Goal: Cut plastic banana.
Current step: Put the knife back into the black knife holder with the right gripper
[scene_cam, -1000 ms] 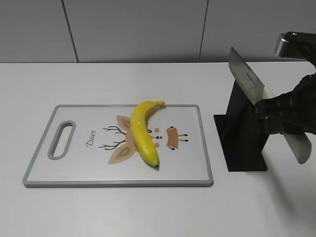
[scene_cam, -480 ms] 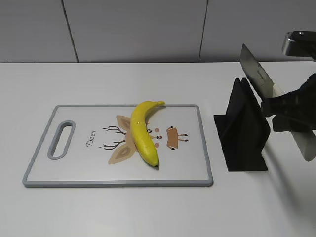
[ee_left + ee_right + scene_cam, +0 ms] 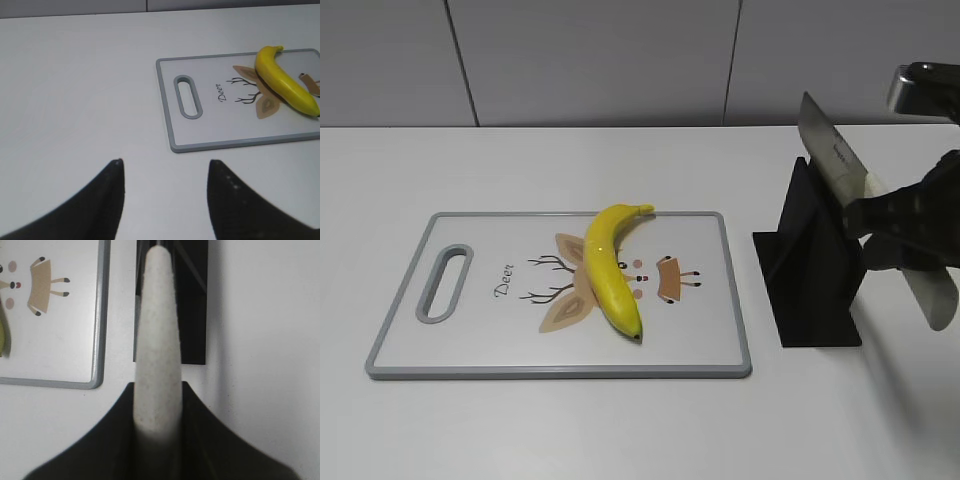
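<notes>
The plastic banana (image 3: 610,265) lies whole on the cutting board (image 3: 705,335), stem tip toward the far edge; it also shows in the left wrist view (image 3: 282,82). My right gripper (image 3: 895,230) is shut on the pale handle (image 3: 157,330) of a knife whose blade (image 3: 828,155) slants up and left above the black knife stand (image 3: 815,290), to the right of the board. My left gripper (image 3: 165,162) is open and empty over bare table, left of and nearer than the board (image 3: 210,125). It is out of the exterior view.
The board has a grey rim, a handle slot (image 3: 445,283) at its left end and a deer drawing. The black stand sits close to the board's right edge. A grey panelled wall runs behind the white table.
The knife in my right gripper has only shifted a little and is still above the stand. Banana, board and stand have not moved.
</notes>
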Available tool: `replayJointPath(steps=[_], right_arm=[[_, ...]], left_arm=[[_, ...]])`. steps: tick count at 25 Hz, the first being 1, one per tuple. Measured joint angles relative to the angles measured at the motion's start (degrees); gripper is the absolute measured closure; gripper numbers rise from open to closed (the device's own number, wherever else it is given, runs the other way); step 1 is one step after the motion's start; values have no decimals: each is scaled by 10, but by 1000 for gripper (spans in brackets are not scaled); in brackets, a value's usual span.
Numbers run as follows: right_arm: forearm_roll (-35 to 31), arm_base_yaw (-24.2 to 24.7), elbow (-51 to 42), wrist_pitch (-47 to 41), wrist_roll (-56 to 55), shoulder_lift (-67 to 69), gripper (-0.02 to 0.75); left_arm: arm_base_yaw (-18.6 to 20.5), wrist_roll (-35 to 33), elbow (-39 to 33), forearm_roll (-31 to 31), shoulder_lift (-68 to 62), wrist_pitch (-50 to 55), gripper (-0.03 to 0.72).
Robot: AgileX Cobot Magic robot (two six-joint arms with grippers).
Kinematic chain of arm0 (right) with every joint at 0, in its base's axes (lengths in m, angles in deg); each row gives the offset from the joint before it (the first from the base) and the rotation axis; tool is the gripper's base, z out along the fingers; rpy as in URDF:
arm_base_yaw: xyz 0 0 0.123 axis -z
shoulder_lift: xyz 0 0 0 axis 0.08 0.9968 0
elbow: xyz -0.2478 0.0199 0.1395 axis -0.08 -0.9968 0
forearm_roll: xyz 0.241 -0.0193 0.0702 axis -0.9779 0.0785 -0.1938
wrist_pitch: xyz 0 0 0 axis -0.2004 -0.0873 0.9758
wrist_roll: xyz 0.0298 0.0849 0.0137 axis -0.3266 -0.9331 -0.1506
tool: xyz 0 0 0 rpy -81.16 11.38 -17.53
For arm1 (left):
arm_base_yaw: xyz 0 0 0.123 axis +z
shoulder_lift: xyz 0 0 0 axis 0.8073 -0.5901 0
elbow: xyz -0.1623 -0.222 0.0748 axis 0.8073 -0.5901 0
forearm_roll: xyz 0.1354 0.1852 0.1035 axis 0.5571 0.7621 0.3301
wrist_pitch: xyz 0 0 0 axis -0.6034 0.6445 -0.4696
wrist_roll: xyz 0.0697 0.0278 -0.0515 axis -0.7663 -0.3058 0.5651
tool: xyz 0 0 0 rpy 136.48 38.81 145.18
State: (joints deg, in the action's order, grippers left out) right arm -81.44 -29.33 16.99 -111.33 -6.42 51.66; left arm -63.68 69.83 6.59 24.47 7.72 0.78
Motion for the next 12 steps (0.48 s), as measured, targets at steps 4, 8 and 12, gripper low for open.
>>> replayJointPath(steps=[4, 8, 12], right_arm=[[-5, -6, 0, -1, 2, 6, 559], [7, -6, 0, 4, 2, 15, 559], [25, -7, 0, 3, -4, 15, 559]], left_arm=[[0, 0, 0, 0, 0, 0, 171], [0, 0, 0, 0, 0, 0, 171], [0, 0, 0, 0, 0, 0, 171]])
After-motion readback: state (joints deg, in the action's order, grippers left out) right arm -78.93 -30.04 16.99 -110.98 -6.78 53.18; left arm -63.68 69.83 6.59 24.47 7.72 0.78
